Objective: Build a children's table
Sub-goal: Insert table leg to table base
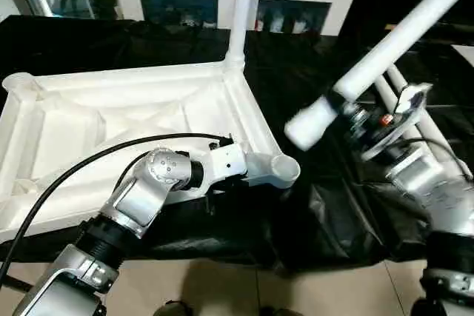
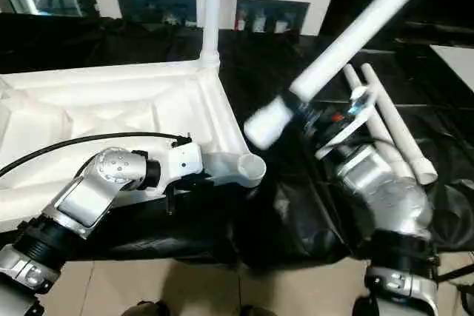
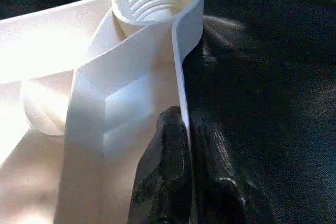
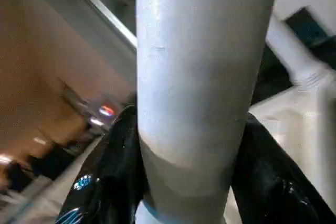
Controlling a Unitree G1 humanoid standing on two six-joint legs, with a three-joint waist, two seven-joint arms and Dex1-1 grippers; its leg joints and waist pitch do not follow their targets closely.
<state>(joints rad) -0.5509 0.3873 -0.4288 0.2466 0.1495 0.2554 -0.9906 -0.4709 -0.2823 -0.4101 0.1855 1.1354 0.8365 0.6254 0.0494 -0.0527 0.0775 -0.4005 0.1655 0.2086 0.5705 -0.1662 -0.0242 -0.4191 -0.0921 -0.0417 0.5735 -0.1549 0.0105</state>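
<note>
Here the tabletop (image 1: 111, 123) lies underside up on the black cloth (image 1: 326, 205), one leg (image 1: 241, 12) already standing in its far right corner. The near right socket (image 1: 284, 169) is empty; the left gripper (image 3: 184, 166) is clenched on the thin rim just beside it, steadying the top. The right gripper (image 4: 184, 182) grasps a second leg (image 1: 385, 49), tilted, its thick end near that socket. Two spare legs (image 2: 392, 123) lie further right. Best to bring the leg upright over the socket before lowering and twisting into the threads.
</note>
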